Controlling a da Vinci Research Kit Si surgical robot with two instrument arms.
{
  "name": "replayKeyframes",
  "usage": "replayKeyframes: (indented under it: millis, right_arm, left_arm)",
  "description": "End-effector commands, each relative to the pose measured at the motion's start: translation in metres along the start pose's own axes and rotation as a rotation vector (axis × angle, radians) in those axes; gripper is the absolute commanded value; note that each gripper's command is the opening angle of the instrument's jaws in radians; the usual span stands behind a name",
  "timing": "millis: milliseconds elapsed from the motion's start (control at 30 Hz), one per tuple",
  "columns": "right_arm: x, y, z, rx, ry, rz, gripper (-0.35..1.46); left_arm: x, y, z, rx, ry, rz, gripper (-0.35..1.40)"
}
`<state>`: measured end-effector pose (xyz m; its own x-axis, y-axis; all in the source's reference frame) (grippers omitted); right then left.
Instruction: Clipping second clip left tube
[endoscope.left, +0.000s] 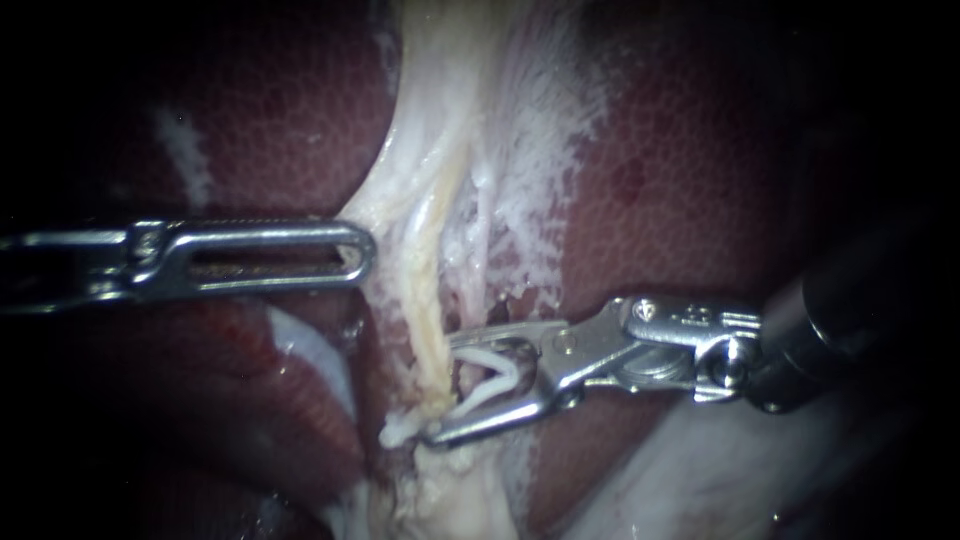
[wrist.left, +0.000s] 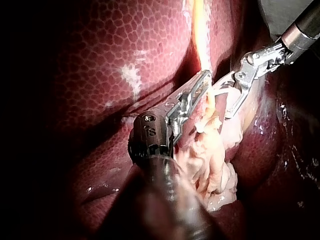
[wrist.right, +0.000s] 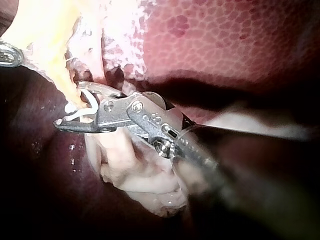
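The right instrument (endoscope.left: 445, 388) comes in from the right. Its jaws stand wide apart but carry a white clip (endoscope.left: 495, 378) between them, spread in a V with one leg against each jaw. The left tube (endoscope.left: 428, 310), a yellowish cord, runs from the far pale tissue (endoscope.left: 530, 130) towards the near side and crosses right at the mouth of those jaws, just left of the clip's leg ends. A small white piece (endoscope.left: 397, 430) sits on the tube just beside the lower jaw's tip. The left instrument (endoscope.left: 360, 255) lies level on the left, farther away, with its tip touching the edge of the pale tissue. Whether it grips that tissue cannot be told. Dark red liver (endoscope.left: 680, 180) lies on both sides.
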<state>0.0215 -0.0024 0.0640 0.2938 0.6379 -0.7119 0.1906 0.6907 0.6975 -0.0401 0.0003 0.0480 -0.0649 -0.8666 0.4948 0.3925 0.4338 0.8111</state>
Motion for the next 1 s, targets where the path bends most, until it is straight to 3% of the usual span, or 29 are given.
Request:
replayKeyframes:
  millis: [33, 400, 600, 1000]
  right_arm:
    - [-0.0001, -0.0002, 0.0002, 0.002, 0.000, -0.001, 0.52]
    - [-0.0003, -0.0025, 0.0012, 0.064, -0.011, 0.016, 0.49]
    - [-0.0006, -0.0022, 0.0025, 0.063, -0.012, 0.013, 0.50]
    - [-0.0027, -0.0012, 0.0070, 0.066, -0.020, 0.005, 0.51]
  left_arm:
    - [0.0000, 0.0000, 0.0000, 0.000, 0.000, 0.000, -0.35]
    - [0.0000, 0.0000, 0.0000, 0.000, 0.000, 0.000, -0.35]
    - [0.0000, -0.0001, 0.0000, -0.001, 0.000, 0.000, -0.35]
    - [0.0000, -0.0001, 0.0001, -0.001, 0.000, 0.000, -0.35]
